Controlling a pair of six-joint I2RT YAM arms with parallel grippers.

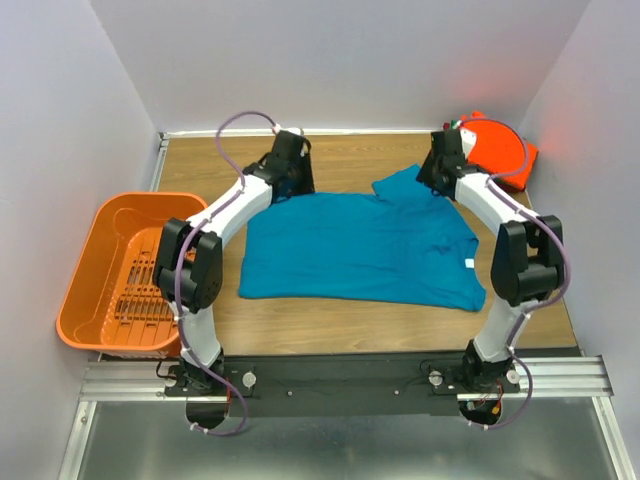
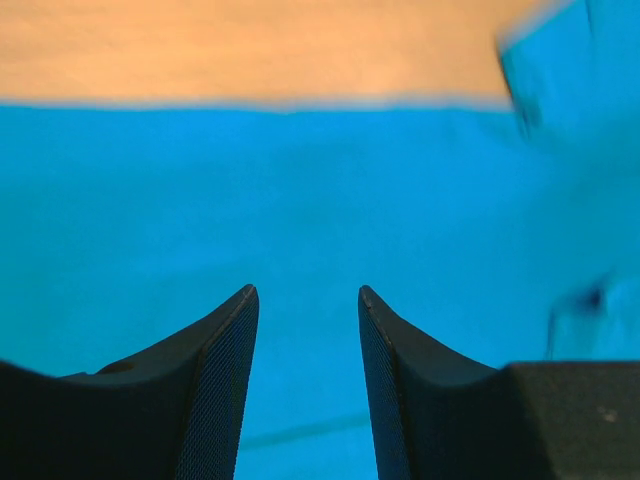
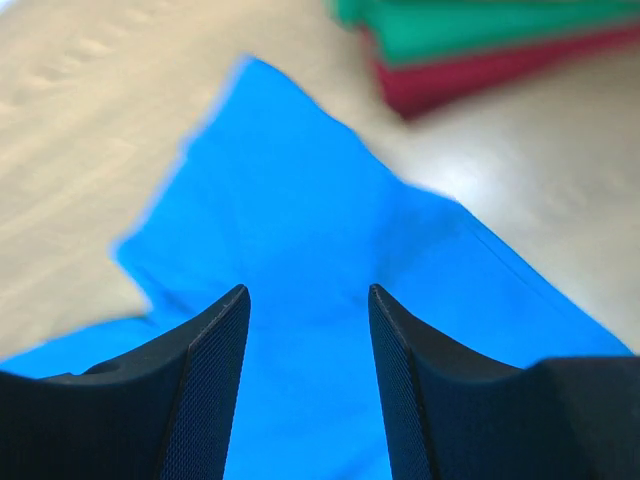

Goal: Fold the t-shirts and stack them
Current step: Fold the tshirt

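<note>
A teal-blue t-shirt (image 1: 360,248) lies spread flat on the wooden table, its white neck label (image 1: 468,263) at the right. My left gripper (image 1: 290,178) hovers open over the shirt's far left edge; in the left wrist view the cloth (image 2: 300,200) fills the frame between my open fingers (image 2: 232,370). My right gripper (image 1: 432,178) is open over the shirt's far sleeve (image 1: 400,185); that sleeve (image 3: 290,200) lies between my fingers (image 3: 215,370). Folded orange, green and dark red shirts (image 1: 498,150) are stacked at the far right corner, and they also show in the right wrist view (image 3: 480,40).
An orange slotted basket (image 1: 125,270) stands on the table's left end. Walls close in the table at the back and both sides. Bare wood (image 1: 350,150) shows behind the shirt and along the near edge (image 1: 400,325).
</note>
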